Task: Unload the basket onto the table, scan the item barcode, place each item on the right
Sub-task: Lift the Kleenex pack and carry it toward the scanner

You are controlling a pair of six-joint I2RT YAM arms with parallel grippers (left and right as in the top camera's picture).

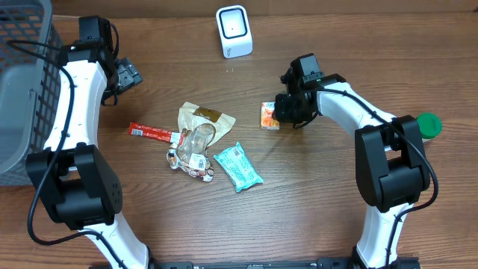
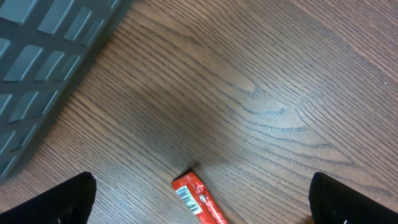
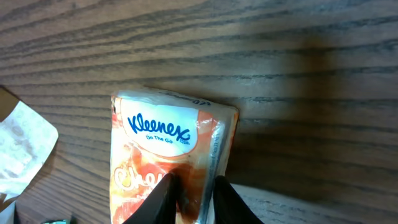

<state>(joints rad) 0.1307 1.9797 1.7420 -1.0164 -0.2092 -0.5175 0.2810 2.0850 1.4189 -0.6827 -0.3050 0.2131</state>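
A small orange and white Kleenex tissue pack (image 1: 268, 116) (image 3: 163, 140) lies on the wooden table right of centre. My right gripper (image 1: 282, 113) (image 3: 191, 194) is down on it, the two black fingertips pinching the pack's right edge into a fold. The white barcode scanner (image 1: 234, 31) stands upright at the back centre. My left gripper (image 1: 127, 75) (image 2: 204, 202) hangs wide open at the back left, above the end of a red snack bar (image 2: 199, 200) whose barcode faces up. Nothing sits between its fingers.
A grey mesh basket (image 1: 22, 82) (image 2: 37, 56) fills the far left. Mid-table lie the red bar (image 1: 153, 133), a tan packet (image 1: 205, 118), a clear crumpled wrapper (image 1: 193, 153) and a teal packet (image 1: 237, 166). A green round object (image 1: 428, 125) sits at the right.
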